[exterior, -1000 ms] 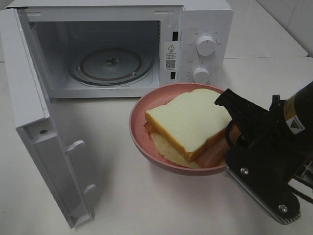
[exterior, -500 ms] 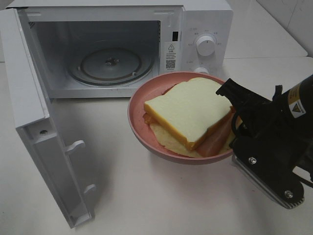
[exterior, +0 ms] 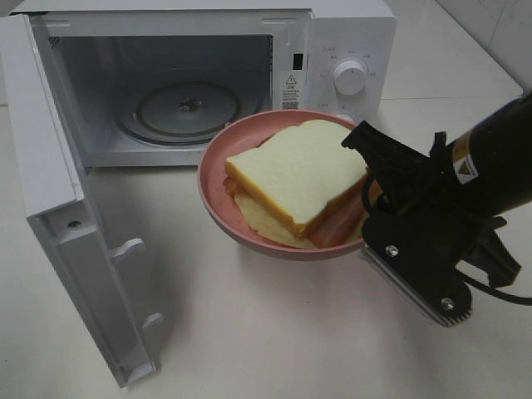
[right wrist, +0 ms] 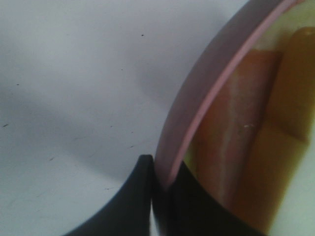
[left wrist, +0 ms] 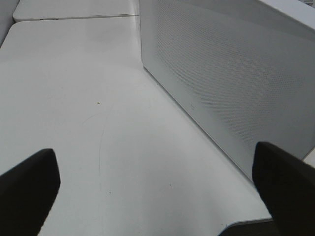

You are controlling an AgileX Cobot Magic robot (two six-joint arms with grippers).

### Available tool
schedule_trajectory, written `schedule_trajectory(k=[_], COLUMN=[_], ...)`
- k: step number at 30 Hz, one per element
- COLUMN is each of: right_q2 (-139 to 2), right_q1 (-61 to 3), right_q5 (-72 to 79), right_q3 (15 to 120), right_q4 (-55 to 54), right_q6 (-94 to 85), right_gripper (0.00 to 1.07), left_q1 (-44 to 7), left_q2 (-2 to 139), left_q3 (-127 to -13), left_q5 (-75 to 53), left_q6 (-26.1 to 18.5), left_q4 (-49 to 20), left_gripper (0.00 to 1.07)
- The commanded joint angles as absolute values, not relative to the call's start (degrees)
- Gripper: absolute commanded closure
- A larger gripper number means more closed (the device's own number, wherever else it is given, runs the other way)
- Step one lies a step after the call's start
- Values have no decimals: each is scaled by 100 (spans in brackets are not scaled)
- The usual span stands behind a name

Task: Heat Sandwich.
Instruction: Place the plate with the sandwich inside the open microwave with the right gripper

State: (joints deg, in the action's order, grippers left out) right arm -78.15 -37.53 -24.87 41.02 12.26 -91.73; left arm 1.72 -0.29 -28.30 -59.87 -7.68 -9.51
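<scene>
White table (exterior: 249,332): carries everything in view.

Microwave (exterior: 349,33): white, at the far side of the table, cavity facing the high camera. In the left wrist view the outer face of its open door stands just beside that arm's fingers.

Door (exterior: 50,166): swung fully open to the left, inner face showing.

Right arm (exterior: 490,158): black, entering from the right edge and reaching toward the middle.

Glass turntable (exterior: 187,108): lies flat on the cavity floor, with nothing on it.

Plate (exterior: 214,195): round, pink, in front of the cavity's lower right corner and outside it. It is tilted, with the near edge lower. There is a shadow under it and it appears to be clear of the table.

Sandwich (exterior: 295,170): on the plate, slightly right of the plate's middle. The top slice is pale bread with tan crust. A pink-orange layer sticks out toward the arm and a pale yellow layer shows beneath.

Right gripper (right wrist: 161,189): jaws nearly together, pinching the plate's rim on the side nearest the arm. One finger is inside the rim and one is outside. The plate is held by this edge alone.

Left gripper (left wrist: 157,196): fingers spread as wide as they go, nothing between them, only bare table below. It does not show in the high view.

Upper knob (exterior: 350,76): white, on the control panel, just above the plate's far rim.
</scene>
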Motion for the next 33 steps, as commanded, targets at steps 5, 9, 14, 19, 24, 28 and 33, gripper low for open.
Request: schedule_trajectory(k=[5,9,14,19,24,28,33], right_q2=[-8400,-8623,-9058,-9391,-9746,-9987,-10279], right_q1=[-4079,-4148,-4148,-4148,-4148,-4148,-4148], right_q5=[-2303,-2332,-2504,-2636,-2624,-2624,-2727], right_q3=[4738,4939,5466,5901,6280,6555,6956], right_q4=[1249,1249,1123,1123,1123,1123,1112], right_q6=[-9110,-9110,-9116,-9116,-9116,-9116,-9116], right_gripper=[107,107,107,107,107,107,107], left_q1=[189,189,189,189,189,189,189], left_q2=[-143,-143,-143,-143,-143,-143,-143], left_q3=[-2819,-2819,-2819,-2819,-2819,-2819,-2819], left_q5=[-5947,-5947,-5947,-5947,-5947,-5947,-5947], left_q6=[-739,-739,-739,-739,-739,-739,-739], left_q4=[-991,-991,-991,-991,-991,-991,-991], left_gripper=[7,7,7,7,7,7,7])
